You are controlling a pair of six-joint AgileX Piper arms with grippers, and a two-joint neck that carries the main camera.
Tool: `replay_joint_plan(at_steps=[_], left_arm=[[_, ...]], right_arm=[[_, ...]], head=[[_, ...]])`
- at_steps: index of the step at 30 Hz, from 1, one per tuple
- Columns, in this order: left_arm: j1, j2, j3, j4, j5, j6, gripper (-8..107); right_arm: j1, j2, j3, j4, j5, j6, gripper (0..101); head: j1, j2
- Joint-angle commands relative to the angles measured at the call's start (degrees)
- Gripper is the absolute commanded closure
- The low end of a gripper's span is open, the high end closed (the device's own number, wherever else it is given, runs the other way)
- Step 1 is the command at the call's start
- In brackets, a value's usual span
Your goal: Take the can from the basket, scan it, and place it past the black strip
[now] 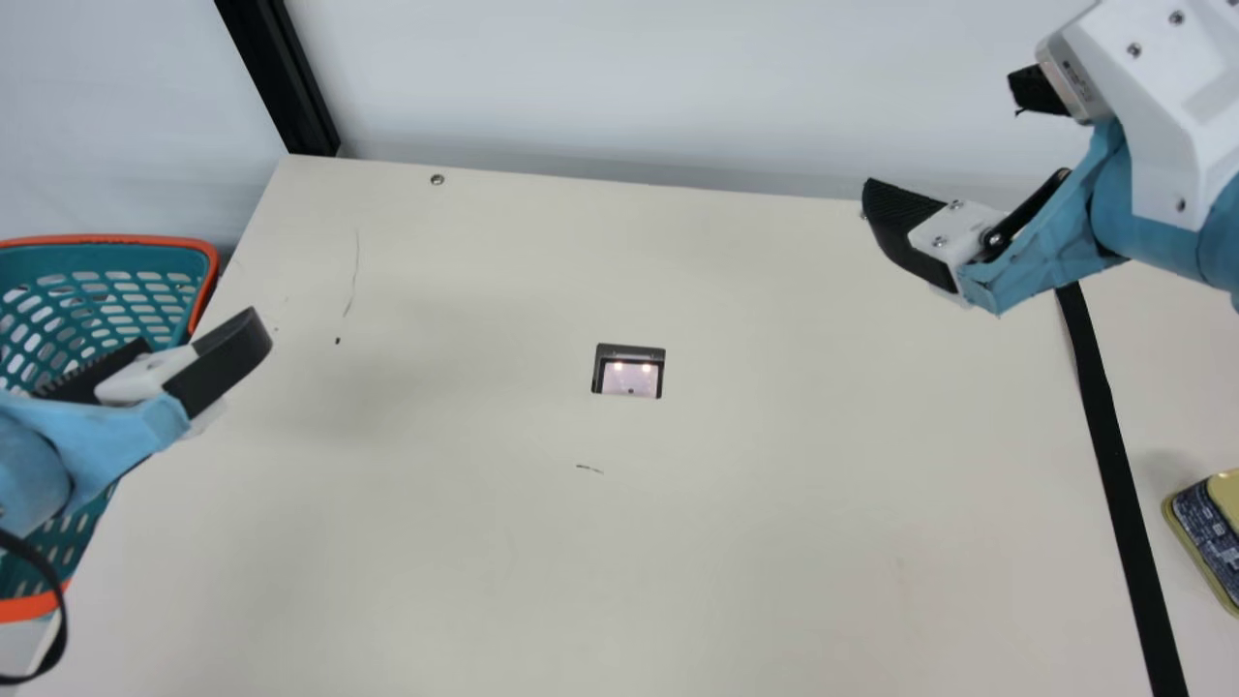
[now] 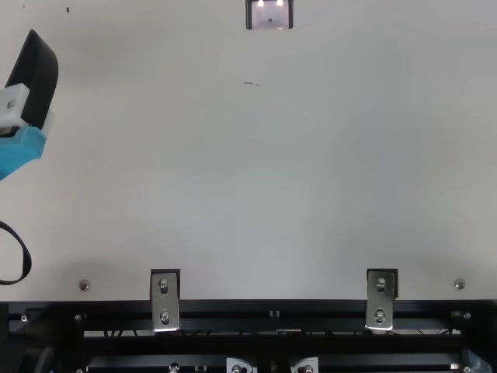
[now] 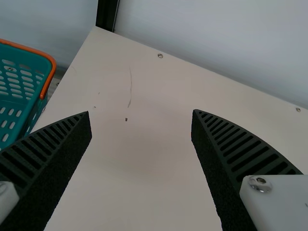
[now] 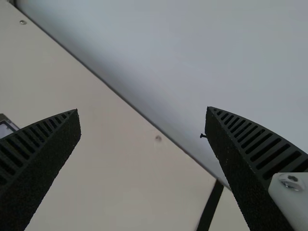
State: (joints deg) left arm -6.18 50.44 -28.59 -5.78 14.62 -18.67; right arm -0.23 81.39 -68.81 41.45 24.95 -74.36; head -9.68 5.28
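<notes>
Left gripper (image 3: 140,112): jaws spread, nothing grasped; held near the teal perforated plastic basket with orange rim (image 1: 106,238), presumably handy for pickup. Right gripper (image 4: 142,109): jaws likewise parted and unloaded, raised near the table's far edge on the strip side, probably clear of the drop zone. Between the arms, a lit, dark-framed scanner window (image 1: 629,376) is set in the cream table (image 1: 774,532); its central spot suits a basket-to-strip pass. Outermost: gold, round-cornered metal can with blue printed side (image 1: 1210,528), past the flat black strip (image 1: 1113,465). Placement judged complete; scan unconfirmed.
</notes>
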Motion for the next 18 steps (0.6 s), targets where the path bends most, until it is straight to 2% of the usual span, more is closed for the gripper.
replay_joint_plan(at_steps=[1, 9, 18], left_arm=[[0.0, 0.0, 0.0, 0.0, 0.0, 0.0, 9], [0.0, 0.0, 0.0, 0.0, 0.0, 0.0, 9], [0.5, -1.0, 0.6, -1.1, 0.1, 1.5, 9]], right_arm=[[0.4, -2.0, 3.4, 1.8, -4.6, -2.5, 0], [2.5, -9.4, 12.2, 7.9, -10.6, -8.0, 0], [2.5, -21.8, 23.1, 14.5, -11.6, -12.2, 0]], head=[[0.5, 0.8], [0.5, 0.8], [0.5, 0.8]])
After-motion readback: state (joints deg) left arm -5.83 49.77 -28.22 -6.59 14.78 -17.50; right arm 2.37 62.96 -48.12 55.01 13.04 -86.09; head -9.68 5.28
